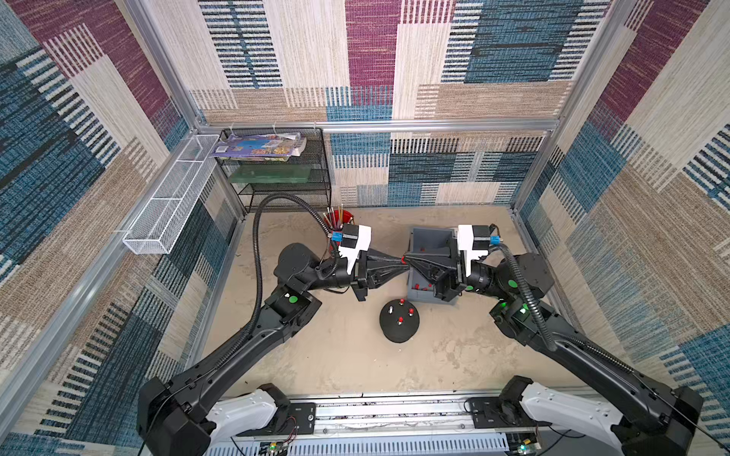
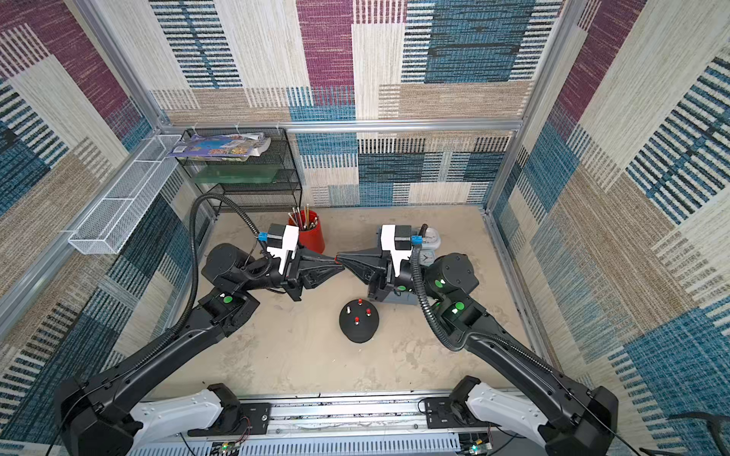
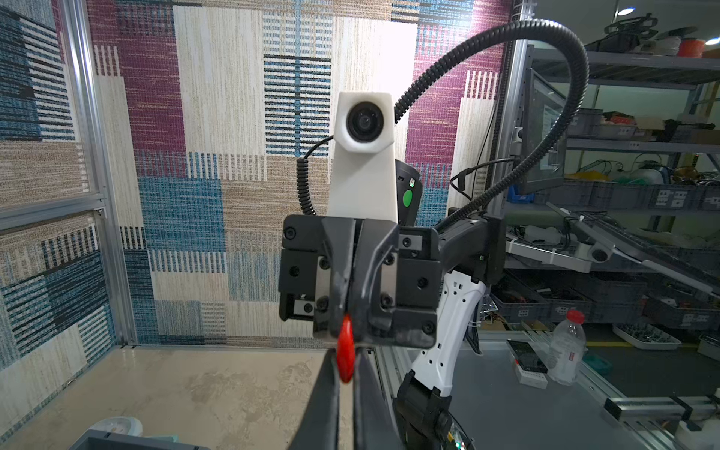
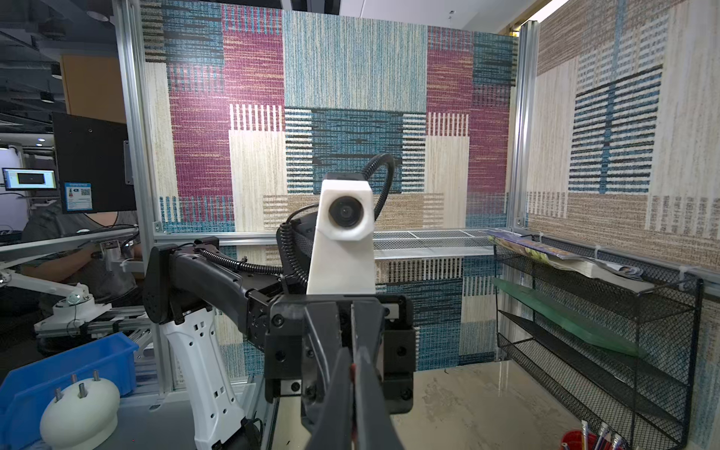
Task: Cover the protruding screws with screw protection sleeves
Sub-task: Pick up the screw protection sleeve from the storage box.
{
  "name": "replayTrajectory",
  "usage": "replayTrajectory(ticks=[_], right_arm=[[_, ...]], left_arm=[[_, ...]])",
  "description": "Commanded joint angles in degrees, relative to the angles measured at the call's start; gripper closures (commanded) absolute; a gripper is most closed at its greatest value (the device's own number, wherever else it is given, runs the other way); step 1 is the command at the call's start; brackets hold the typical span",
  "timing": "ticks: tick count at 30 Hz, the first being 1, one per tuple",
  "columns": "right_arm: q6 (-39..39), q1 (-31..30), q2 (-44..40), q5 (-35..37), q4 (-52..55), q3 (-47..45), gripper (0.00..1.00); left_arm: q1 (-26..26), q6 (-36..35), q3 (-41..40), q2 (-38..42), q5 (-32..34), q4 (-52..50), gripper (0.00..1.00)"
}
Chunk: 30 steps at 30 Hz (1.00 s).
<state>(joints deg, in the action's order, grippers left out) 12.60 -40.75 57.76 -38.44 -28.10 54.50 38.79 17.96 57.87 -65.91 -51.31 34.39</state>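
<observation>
One red sleeve (image 3: 345, 346) sits in the air between the two arms, and we see both pairs of jaws drawn narrow on it. The left gripper (image 3: 346, 364) pinches it from its side and the right gripper (image 4: 352, 364) clamps it from the other, tip against tip. In both top views this meeting point floats above the sandy table (image 1: 347, 355), between the red cup (image 2: 312, 237) of pencils and the grey bin (image 1: 422, 296), touching neither. The right gripper's body overhangs the bin, where loose sleeves (image 1: 422, 249) lie on the floor of it.

Three red caps (image 1: 411, 312) top the black dome (image 1: 399, 333), and a single bare screw (image 1: 390, 309) stands upright beside them, on the side nearer the left arm. The dome rests on the table closer to the arms' bases than the grippers are. It is near the bin's front corner but apart from it.

We find the widest room in front of the dome, where bare tabletop runs to the front rail (image 1: 395, 412). Both forearms slant in from the near corners, so the middle lane between them is open. At the back left a black mesh rack (image 1: 276, 185) stands against the wall with the cup just before it. A white wire basket (image 1: 170, 197) hangs on the left wall above the table's edge.
</observation>
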Motion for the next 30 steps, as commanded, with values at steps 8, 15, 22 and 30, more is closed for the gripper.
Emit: replayTrajectory(ticks=[8, 15, 22, 30], right_arm=[[-2.29, -0.13, 0.07, -1.53, 3.29, 1.56, 0.94], [-3.72, -0.13, 0.04, -1.82, 6.29, 3.01, 0.87], [-4.91, -0.12, 0.15, -2.43, 9.01, 4.83, 0.66], [-13.95, -0.06, 0.81, -5.97, 28.69, 15.45, 0.65]], left_arm=[[0.06, -2.44, -0.08, 1.29, 0.69, -0.69, 1.0], [0.06, -7.35, 2.79, 1.49, -2.11, -9.28, 1.0], [-0.03, -10.99, 3.18, 1.98, -1.56, -14.3, 1.0], [-0.03, -22.56, 7.6, 3.98, -2.79, -31.95, 1.0]])
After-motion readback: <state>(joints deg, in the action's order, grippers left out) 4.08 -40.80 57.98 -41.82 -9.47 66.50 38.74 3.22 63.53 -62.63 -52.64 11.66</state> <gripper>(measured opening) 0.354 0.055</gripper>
